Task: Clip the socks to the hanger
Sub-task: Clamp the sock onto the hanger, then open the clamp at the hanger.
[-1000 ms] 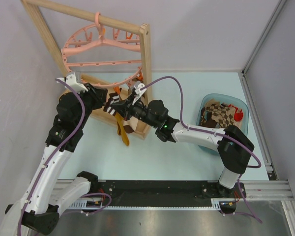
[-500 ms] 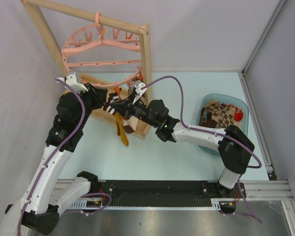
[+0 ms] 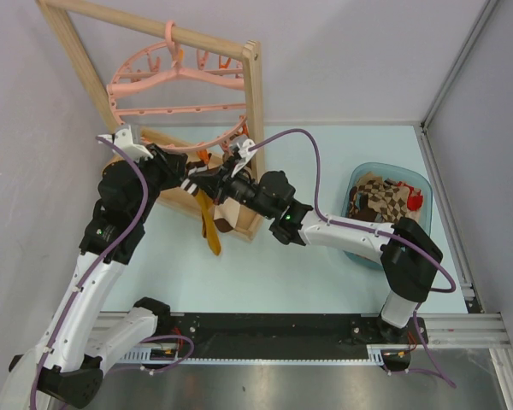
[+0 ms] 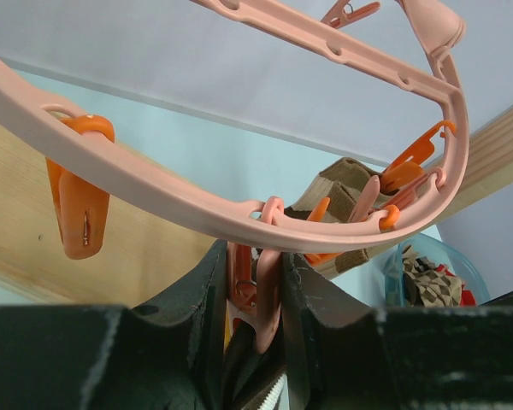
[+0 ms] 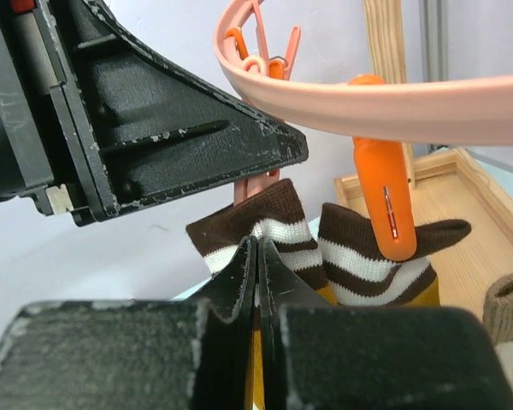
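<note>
Tightly, the right gripper (image 5: 256,253) pinches the brown-and-white striped cuff (image 5: 278,224) of a mustard sock (image 3: 210,229). Its jaws are narrowed to a slit on the fabric, just under the lower rim of the pink hanger (image 5: 462,96). The left gripper (image 4: 253,275) is squeezed on a pink clip (image 4: 270,290) that hangs from that rim just above the cuff, and its black body crowds the right fingers. Alongside, an orange clip (image 5: 383,205) bites a second striped cuff (image 5: 372,265). The wooden rack post (image 3: 255,128) stands close beside the right wrist. Open teal table (image 3: 325,162) stretches toward the blue basket (image 3: 356,181) of socks (image 3: 385,201).
</note>
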